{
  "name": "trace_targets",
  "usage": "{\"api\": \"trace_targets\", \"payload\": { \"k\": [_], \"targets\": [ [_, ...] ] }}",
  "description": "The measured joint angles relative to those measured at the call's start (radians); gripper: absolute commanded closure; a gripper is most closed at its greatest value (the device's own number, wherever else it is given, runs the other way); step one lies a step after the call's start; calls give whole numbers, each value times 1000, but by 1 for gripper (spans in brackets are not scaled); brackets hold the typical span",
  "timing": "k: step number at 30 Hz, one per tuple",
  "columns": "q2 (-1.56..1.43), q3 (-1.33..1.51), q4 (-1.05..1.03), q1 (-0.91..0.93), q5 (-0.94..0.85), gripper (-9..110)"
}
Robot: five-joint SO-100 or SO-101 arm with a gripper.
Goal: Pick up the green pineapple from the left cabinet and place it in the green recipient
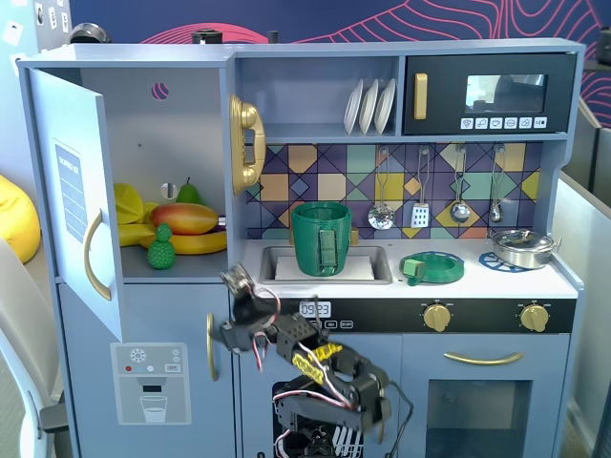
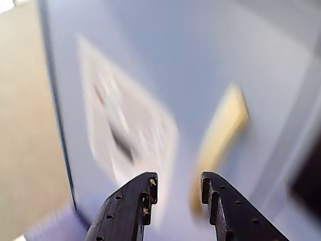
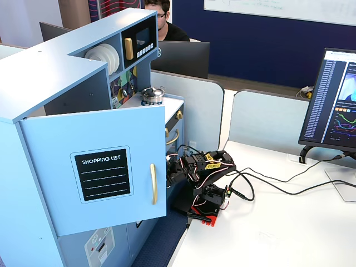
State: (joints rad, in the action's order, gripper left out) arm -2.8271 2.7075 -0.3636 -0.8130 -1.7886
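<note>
- Green plastic marks both task things in a fixed view: the green pineapple stands at the near edge of the shelf in the left cabinet, just in front of a mango and bananas, and the green recipient stands in the sink to the right.
- The gripper is seen low, below the shelf and in front of the counter edge; in the wrist view its fingers are parted with nothing between them, so it is open and empty.
- A likely fault is judged to be a knock against the shelf lip or the lower door's gold handle as the arm is raised.
- The pineapple could be toppled or pushed back into the mango if approached too low.
- The open cabinet door stands out on the left, so room is limited there; open room is found straight in front of the shelf.
- The gold telephone on the dividing wall narrows the path toward the recipient.
</note>
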Motion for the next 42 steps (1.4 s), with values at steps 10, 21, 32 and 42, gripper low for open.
{"api": "trace_targets", "payload": {
  "k": [10,21,32,42],
  "targets": [
    [370,-388,137,-3,77,74],
    [670,-624,293,15,195,55],
    [945,-839,393,58,221,55],
    [1023,-862,413,58,244,55]
  ]
}}
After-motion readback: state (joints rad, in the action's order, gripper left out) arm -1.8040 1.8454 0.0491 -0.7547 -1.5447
